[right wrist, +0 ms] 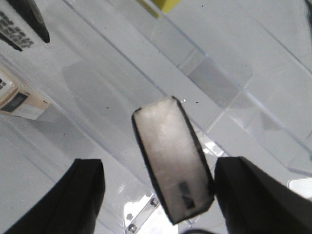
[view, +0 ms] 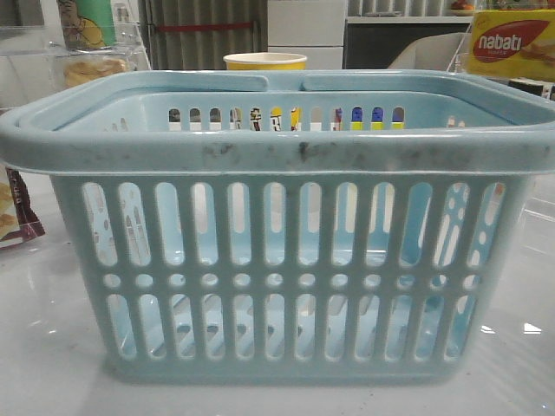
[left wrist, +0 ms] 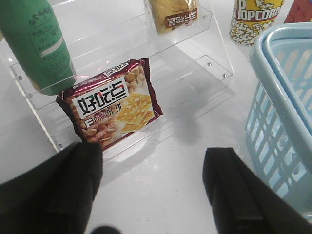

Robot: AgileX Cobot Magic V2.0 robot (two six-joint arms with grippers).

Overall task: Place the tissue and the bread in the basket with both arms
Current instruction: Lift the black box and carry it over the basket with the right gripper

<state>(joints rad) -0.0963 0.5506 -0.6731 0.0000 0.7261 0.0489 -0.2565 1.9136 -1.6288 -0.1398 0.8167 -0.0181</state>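
Observation:
The pale blue-grey basket fills the front view, and its corner shows in the left wrist view. The bread, a golden bun in a clear wrapper, lies on a clear shelf's upper step, far beyond my left gripper. That gripper is open and empty above the white table. My right gripper is open, with its fingers either side of the tissue. The tissue is a small dark-edged packet seen end-on with a pale face, standing on clear acrylic, nearer the right-hand finger in that view. Neither gripper shows in the front view.
A clear acrylic stepped shelf holds a dark red snack packet and a green bottle. A popcorn cup stands beyond the basket. A yellow cup and a Nabati box stand behind the basket.

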